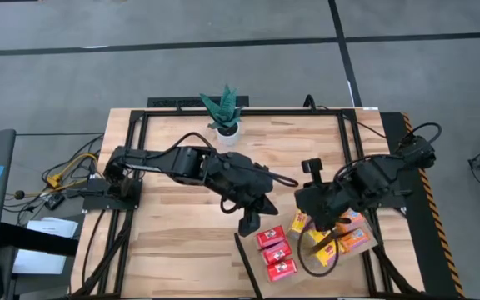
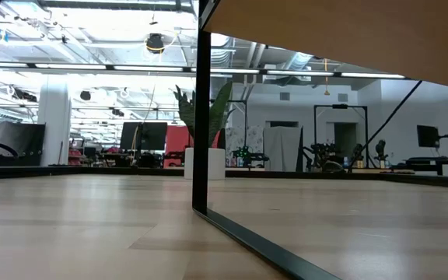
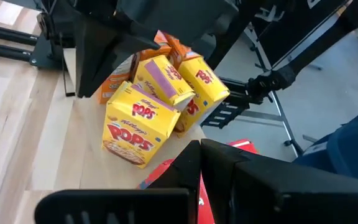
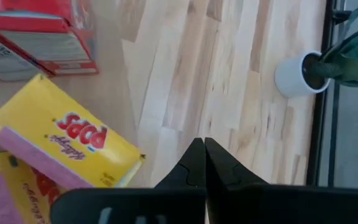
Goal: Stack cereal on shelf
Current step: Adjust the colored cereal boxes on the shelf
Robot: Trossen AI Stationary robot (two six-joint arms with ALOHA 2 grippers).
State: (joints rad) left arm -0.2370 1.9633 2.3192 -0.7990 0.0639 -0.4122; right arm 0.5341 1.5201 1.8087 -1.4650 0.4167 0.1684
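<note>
Several cereal boxes lie on the pale shelf board [image 1: 307,279] at the table's near right. The red ones [image 1: 276,252] form a row. The yellow ones [image 1: 323,250] and orange ones [image 1: 355,239] lie in a loose heap. My left gripper [image 1: 248,222] hangs shut in the air just left of the red boxes, over the shelf's dark edge [image 1: 246,260]. In its wrist view the shut fingers [image 3: 201,152] point at a yellow Pops box [image 3: 135,127]. My right gripper [image 1: 307,207] is shut above the yellow boxes' far side. Its fingers [image 4: 204,149] stand beside a yellow box [image 4: 67,146].
A potted plant [image 1: 223,112] in a white pot stands at the table's far edge. Bare planked tabletop [image 1: 182,242] lies left of the shelf. In the low view a dark upright edge [image 2: 201,117] and a brown board [image 2: 341,35] fill the right.
</note>
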